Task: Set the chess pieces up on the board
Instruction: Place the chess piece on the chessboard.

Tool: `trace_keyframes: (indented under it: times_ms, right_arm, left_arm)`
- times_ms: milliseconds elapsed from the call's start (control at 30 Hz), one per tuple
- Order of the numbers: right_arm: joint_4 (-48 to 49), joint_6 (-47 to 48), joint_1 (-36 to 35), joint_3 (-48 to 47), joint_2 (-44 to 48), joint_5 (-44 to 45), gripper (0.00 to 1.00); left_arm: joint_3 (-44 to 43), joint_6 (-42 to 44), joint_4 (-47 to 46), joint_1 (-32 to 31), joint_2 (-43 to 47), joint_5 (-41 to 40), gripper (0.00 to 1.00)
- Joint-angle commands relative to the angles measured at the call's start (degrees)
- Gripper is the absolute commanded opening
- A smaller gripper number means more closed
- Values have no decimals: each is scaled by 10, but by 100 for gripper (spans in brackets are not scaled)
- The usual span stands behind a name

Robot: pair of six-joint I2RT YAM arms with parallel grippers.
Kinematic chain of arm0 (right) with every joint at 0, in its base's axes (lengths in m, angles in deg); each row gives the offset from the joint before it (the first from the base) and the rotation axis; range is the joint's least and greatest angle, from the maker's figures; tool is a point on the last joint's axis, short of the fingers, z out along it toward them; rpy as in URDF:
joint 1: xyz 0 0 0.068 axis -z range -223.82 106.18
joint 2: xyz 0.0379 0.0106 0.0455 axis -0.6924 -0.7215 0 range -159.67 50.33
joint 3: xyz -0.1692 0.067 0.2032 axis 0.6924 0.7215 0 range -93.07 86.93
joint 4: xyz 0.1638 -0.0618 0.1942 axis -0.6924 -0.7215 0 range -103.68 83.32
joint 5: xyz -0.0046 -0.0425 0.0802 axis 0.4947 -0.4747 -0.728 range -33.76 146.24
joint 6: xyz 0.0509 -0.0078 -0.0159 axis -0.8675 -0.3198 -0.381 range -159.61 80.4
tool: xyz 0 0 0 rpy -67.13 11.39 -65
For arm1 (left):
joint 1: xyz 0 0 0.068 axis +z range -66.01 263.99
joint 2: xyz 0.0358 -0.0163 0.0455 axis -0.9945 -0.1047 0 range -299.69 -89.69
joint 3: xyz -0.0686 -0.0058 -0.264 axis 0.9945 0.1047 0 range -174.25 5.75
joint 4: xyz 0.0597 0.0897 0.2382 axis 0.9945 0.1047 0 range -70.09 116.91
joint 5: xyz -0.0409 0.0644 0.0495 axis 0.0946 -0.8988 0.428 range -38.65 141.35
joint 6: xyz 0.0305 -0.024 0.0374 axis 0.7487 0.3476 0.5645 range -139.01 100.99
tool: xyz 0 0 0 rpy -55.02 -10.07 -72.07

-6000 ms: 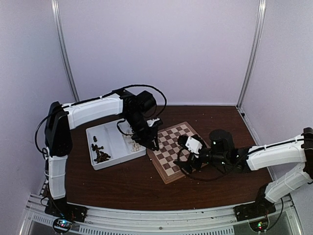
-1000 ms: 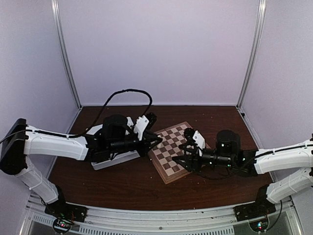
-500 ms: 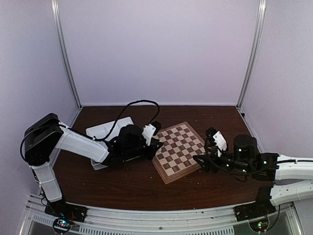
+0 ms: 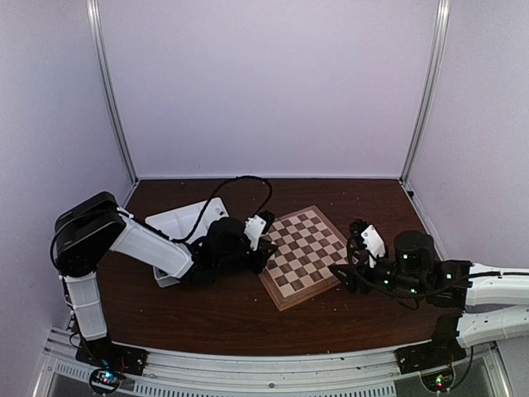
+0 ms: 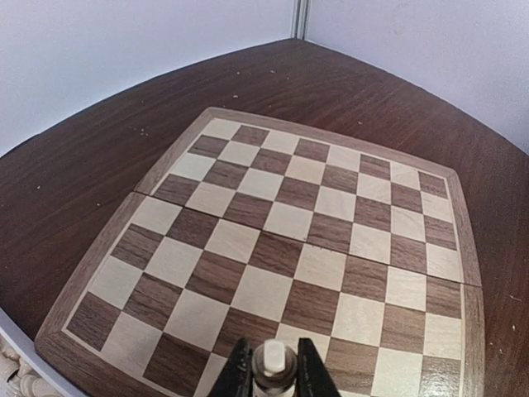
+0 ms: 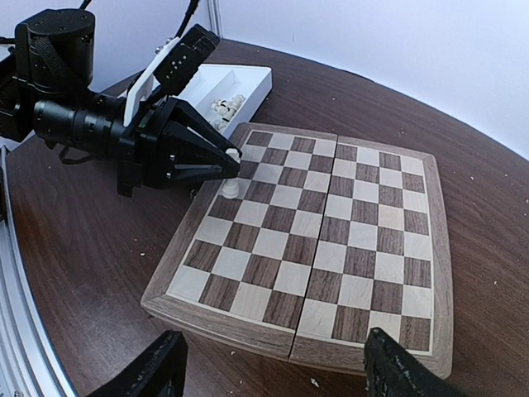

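Observation:
The wooden chessboard (image 4: 307,246) lies at the table's middle, with no piece on it but one. My left gripper (image 4: 266,246) is low at the board's left edge, shut on a cream-white chess piece (image 5: 274,362). In the right wrist view the piece (image 6: 232,188) rests on an edge square of the board (image 6: 331,236) under the left gripper (image 6: 235,162). My right gripper (image 4: 345,250) is open and empty, just off the board's right corner. In its own view the right gripper (image 6: 277,368) has its fingers spread wide before the near edge. The left wrist view shows the board (image 5: 248,240) ahead.
A white compartmented tray (image 4: 183,219) stands left of the board, behind the left arm. Several cream pieces (image 6: 223,105) lie in the tray (image 6: 248,78). Dark brown pieces are hidden. Small crumbs dot the brown table (image 4: 231,306).
The left arm has come from the tray down to the board's left edge with a white piece. The right arm has drawn back to the right, off the board.

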Motion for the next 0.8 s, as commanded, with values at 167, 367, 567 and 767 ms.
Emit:
trace_keyframes:
  times_ms: [167,367,567,767]
  right_arm:
    - [6,11,5,-4,-4,5,75]
    - [11,19,5,-3,-5,-1,75]
    - [18,17,6,4,-4,-3,74]
    - [22,14,6,6,-2,-7,75]
  left_arm:
    - [-7,-18,-41,2,-21,15,0]
    - [6,-25,-52,2,-25,12,2]
    - [11,-27,-47,2,-17,34,10]
    - [24,-27,-45,2,-9,34,21]
